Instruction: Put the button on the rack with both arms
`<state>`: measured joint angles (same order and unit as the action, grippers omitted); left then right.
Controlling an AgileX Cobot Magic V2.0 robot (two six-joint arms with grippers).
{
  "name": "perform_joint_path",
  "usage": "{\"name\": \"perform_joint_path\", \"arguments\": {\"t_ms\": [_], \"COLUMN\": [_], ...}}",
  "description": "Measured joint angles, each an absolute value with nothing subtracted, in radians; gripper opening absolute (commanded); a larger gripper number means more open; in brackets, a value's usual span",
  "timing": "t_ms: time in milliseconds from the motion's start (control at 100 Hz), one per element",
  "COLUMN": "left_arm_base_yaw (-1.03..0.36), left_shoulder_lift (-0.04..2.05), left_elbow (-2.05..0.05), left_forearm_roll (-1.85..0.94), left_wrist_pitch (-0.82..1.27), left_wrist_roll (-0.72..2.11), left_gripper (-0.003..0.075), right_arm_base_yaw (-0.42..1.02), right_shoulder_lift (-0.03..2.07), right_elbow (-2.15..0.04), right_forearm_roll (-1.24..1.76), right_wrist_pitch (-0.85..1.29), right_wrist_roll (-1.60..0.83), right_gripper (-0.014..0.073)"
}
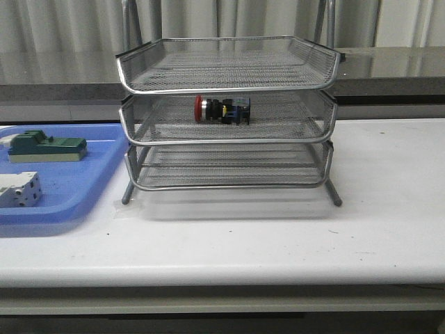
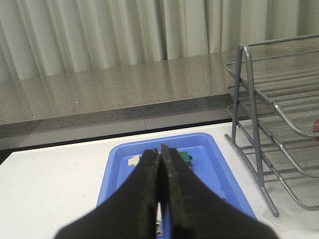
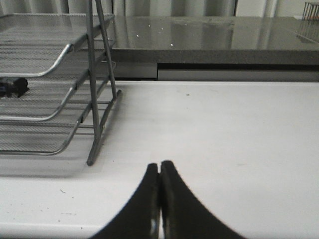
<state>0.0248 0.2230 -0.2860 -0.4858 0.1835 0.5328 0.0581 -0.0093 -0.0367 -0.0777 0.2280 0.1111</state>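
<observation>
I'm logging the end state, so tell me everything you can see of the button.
The button lies on its side in the middle tray of the rack, cap pointing left in the front view. It has a red mushroom cap, a silver collar and a black body with blue and yellow bits. It rests on the wire mesh; no claw touches it.

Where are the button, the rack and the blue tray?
button (image 1: 222,110): front view, black body beside the red cap.
rack (image 1: 229,139): front view, front rim of the middle tier.
blue tray (image 1: 76,188): front view, bare floor near its right edge.
</observation>
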Motion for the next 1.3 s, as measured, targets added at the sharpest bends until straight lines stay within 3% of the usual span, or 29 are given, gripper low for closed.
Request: {"name": "perform_joint_path", "arguments": {"t_ms": [400, 1300], "left_arm_base_yaw": [0.025, 0.025], "left_shoulder_lift": [0.223, 0.223], "left_elbow": [-0.286, -0.286], "left_forearm_roll": [-0.486, -0.486], "left_wrist_pitch": [0.183, 0.183], "left_wrist_roll": [0.533, 0.533], "left_gripper": [-0.002, -0.002], "right_arm_base_yaw": [0.054, 0.054], "right_shoulder_lift": [-0.009, -0.009], "right_elbow": [0.027, 0.027], "right_forearm_roll": [-0.071, -0.071], "right_wrist_pitch": [0.13, 0.126], "right_wrist_roll": [0.111, 0.111], "right_gripper": [-0.0099, -0.0099]}}
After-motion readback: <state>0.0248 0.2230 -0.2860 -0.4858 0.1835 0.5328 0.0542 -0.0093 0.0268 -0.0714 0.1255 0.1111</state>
